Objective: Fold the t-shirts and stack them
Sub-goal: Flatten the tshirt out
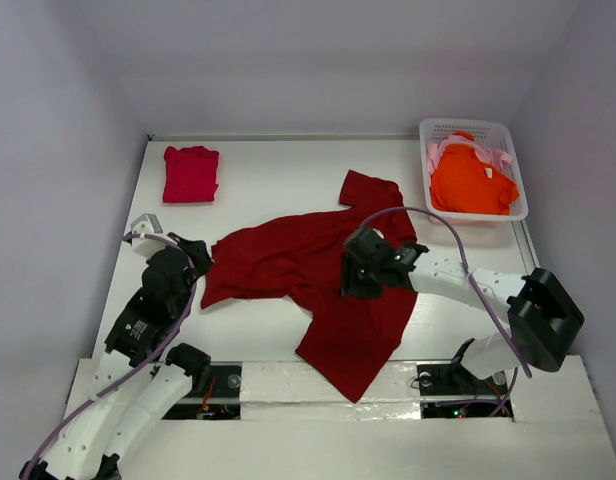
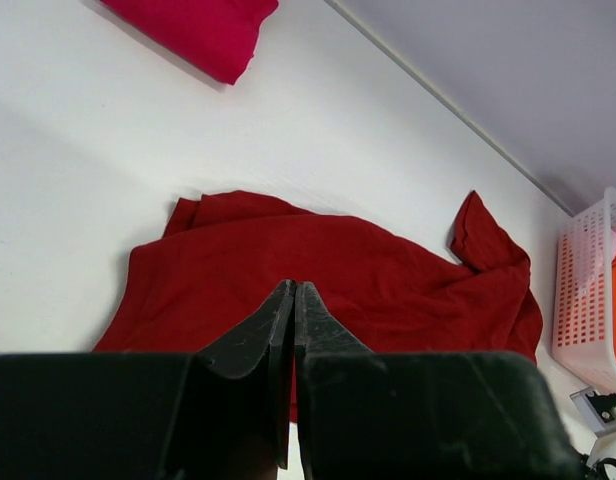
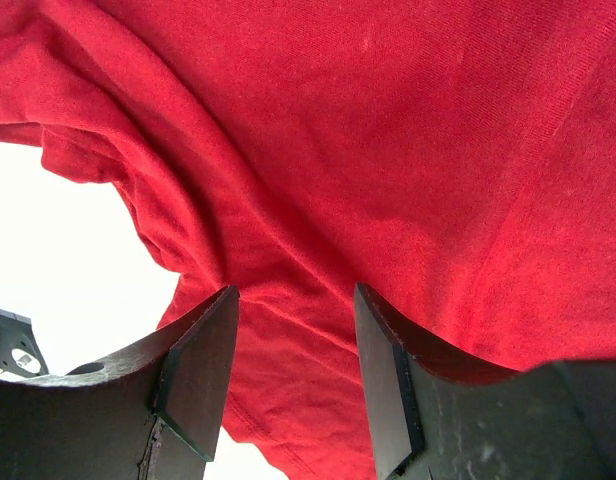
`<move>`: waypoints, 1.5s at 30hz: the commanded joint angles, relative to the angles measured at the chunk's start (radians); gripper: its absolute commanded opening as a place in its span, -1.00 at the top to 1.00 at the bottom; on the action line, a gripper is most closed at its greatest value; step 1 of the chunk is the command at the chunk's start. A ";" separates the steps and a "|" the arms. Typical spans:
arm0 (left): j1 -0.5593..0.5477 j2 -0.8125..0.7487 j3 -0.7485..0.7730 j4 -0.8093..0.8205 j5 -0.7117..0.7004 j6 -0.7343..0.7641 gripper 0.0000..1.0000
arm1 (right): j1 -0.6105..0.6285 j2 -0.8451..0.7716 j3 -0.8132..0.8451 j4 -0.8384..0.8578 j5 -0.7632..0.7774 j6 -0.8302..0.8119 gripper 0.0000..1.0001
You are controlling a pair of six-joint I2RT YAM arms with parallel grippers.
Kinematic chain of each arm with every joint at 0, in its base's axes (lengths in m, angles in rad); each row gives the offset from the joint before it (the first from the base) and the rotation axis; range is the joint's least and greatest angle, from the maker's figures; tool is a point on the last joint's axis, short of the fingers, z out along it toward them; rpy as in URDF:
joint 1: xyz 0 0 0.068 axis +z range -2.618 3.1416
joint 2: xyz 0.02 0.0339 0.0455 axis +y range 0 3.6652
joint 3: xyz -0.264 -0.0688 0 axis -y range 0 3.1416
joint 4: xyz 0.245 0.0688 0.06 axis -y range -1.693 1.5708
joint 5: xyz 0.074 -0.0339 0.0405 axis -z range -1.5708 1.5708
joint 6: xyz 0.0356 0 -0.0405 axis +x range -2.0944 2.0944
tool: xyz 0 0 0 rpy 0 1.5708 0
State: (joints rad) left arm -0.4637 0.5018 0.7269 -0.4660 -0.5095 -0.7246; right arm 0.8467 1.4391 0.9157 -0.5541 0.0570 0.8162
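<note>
A large dark red t-shirt [image 1: 298, 262] lies spread and rumpled across the middle of the white table [image 1: 278, 165], one sleeve reaching toward the far right and its hem draped over the near edge between the two arm bases. The right gripper [image 1: 354, 281] hovers low over the middle of the garment with its jaws standing partway apart. In the right wrist view red cloth fills the gap between the two black fingers [image 3: 198, 365], and nothing is clamped between them.

The left gripper [image 1: 202, 256] sits at the shirt's left edge, its fingers pressed flat together. In the left wrist view the closed tips point over the near part of the red cloth, which lies flat on the table, and no fabric shows caught between them.

At the far left of the table a crimson-pink t-shirt [image 1: 191, 174] rests folded into a neat rectangle, well apart from the dark red one. At the far right corner stands a white lattice basket [image 1: 517, 170] holding two more shirts: a bright orange t-shirt [image 1: 472, 182] bunched on top, and a pale pink t-shirt [image 1: 438, 152] showing along the basket's far and left side, partly under the orange one. A purple cable [image 1: 458, 240] arcs over the right arm.
</note>
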 commanded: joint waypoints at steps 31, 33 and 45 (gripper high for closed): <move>-0.004 0.245 -0.265 0.389 0.324 -0.067 -0.47 | 0.040 0.020 0.066 0.006 0.004 -0.006 -0.11; -0.004 0.274 -0.271 0.389 0.347 -0.065 -0.47 | 0.040 0.023 0.066 0.009 0.003 -0.008 -0.11; -0.004 0.221 -0.349 0.391 0.411 -0.116 -0.47 | 0.040 0.053 0.084 0.014 0.000 -0.025 -0.11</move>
State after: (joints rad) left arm -0.4641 0.7635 0.3969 -0.0933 -0.1162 -0.8211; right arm 0.8783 1.4818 0.9550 -0.5606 0.0525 0.8043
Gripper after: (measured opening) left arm 0.734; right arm 0.555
